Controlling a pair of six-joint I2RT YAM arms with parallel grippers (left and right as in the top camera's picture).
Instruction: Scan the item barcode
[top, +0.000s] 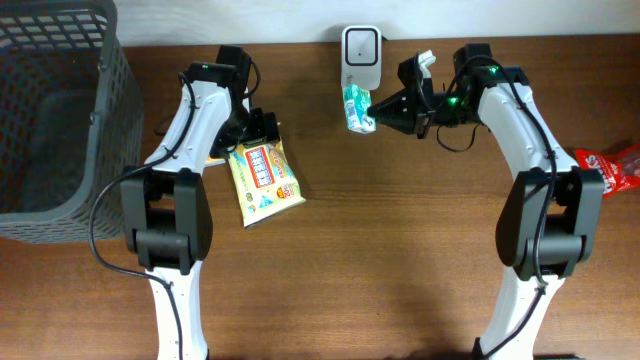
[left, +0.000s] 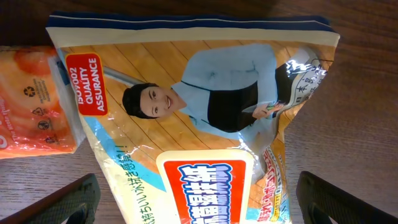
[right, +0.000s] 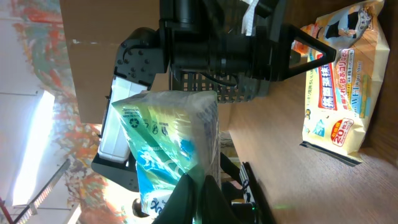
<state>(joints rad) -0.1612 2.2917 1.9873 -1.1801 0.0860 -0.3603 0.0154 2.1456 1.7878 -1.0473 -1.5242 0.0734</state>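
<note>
**Right gripper (top: 378, 112) holds a small green packet (top: 358, 108) up to the scanner (top: 360, 50)**

Closest, in the right wrist view, the right gripper's two fingers (right: 193, 199) are pinched together on the lower edge of the green packet, lifting it clear of the table (top: 400, 250). The green packet is a puffy pillow of thin, shiny, crinkled film. It probably weighs very little, gives under pressure and slides easily. The sealed edge looks like the safest place to take hold, because it is flat and keeps the printed faces uncovered. A hard squeeze on the middle could crush what is inside. No barcode can be made out on the faces that show.

Farther out on the left, the left gripper (top: 262, 132) hangs with its jaws wide apart over a yellow bag (top: 265, 178) that lies flat on the table. It grips nothing. An orange packet (left: 34, 99) lies just beside that bag.

Farthest away, the white scanner stands at the back edge of the table. The green packet is held just in front of it, though whether they touch cannot be told. A grey basket (top: 110, 120) stands at the far left, and a red packet (top: 612, 165) lies at the right edge.
</note>
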